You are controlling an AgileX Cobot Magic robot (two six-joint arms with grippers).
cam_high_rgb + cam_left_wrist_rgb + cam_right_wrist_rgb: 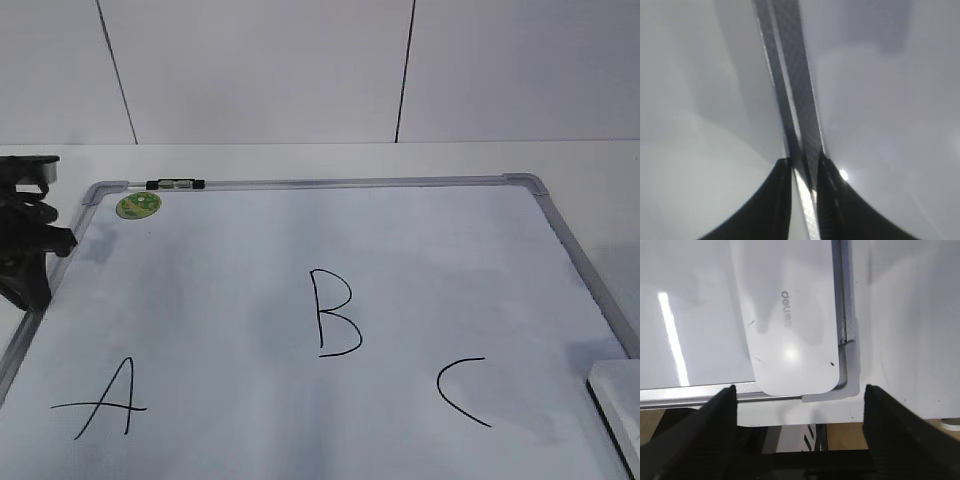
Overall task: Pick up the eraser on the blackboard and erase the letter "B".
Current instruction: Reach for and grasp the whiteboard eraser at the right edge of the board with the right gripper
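The blackboard is a white dry-erase board with a grey frame, lying flat. The black letter "B" is drawn at its middle, between "A" and "C". The white eraser lies at the board's near right corner, cut off by the picture edge. In the right wrist view the eraser lies on the board just ahead of my right gripper, which is wide open and empty. My left gripper sits at the board's left edge. Its jaws are almost closed over the frame strip.
A small black-and-clear marker lies on the board's far frame, with a round green sticker just below it. The white table extends around the board. The table's near edge and the stand below it show in the right wrist view.
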